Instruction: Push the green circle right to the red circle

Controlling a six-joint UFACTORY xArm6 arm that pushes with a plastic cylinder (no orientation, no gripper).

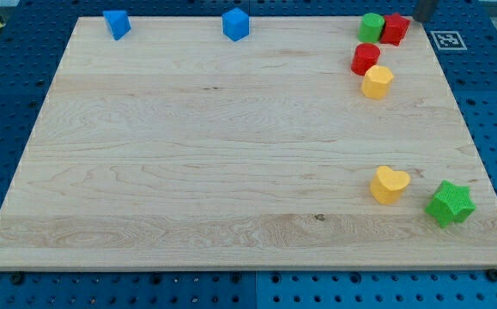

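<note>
The green circle (371, 27) sits at the view's top right on the wooden board (214, 154), touching a red star-like block (395, 29) on its right. The red circle (366, 58) lies just below the green circle, a small gap apart. Only a short dark piece of my rod shows at the view's top edge; my tip (421, 18) is just right of the red star-like block, off the board's top right corner.
A yellow block (377, 82) touches the red circle's lower right. A yellow heart (389, 184) and a green star (451, 203) lie at the lower right. Two blue blocks (117, 24) (236, 24) sit along the top edge.
</note>
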